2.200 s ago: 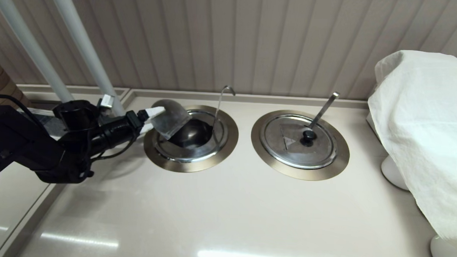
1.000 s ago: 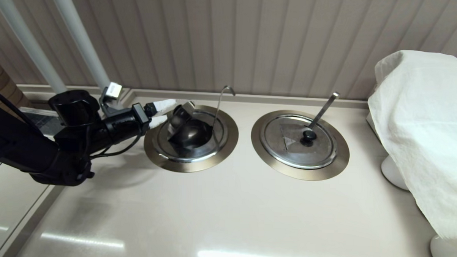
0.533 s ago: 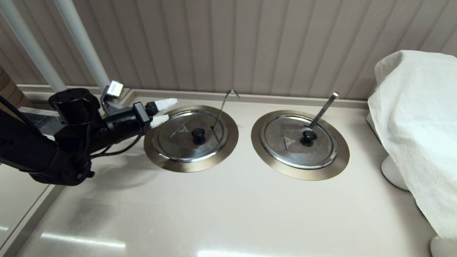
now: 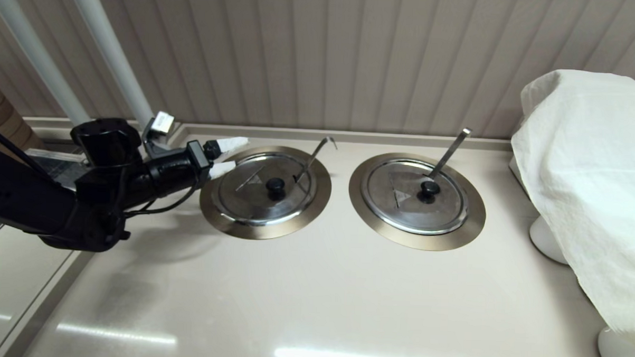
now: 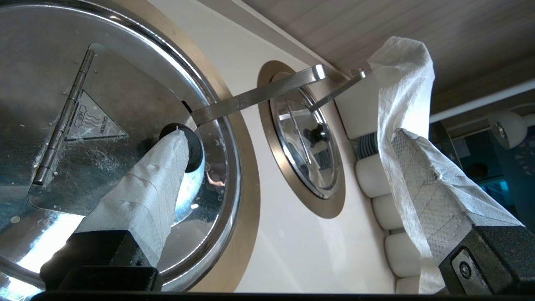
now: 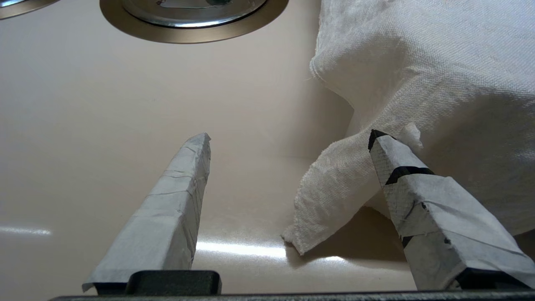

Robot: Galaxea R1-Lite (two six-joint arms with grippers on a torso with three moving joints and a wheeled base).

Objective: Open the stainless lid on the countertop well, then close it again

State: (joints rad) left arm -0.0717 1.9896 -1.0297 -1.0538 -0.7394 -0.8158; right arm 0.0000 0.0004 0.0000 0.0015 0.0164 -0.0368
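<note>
Since the earlier frames, the stainless lid has dropped from raised and folded to flat on the countertop well, left of centre in the head view, and its hook-tipped ladle handle now leans further right. The left hand sits at the lid's left edge with its taped fingers spread and holding nothing, probably because the hinged flap was let fall shut. In the left wrist view the black knob stands just past one fingertip. The right hand hangs with fingers apart above the table beside a white cloth, idle. By my judgement both steps look done.
</note>
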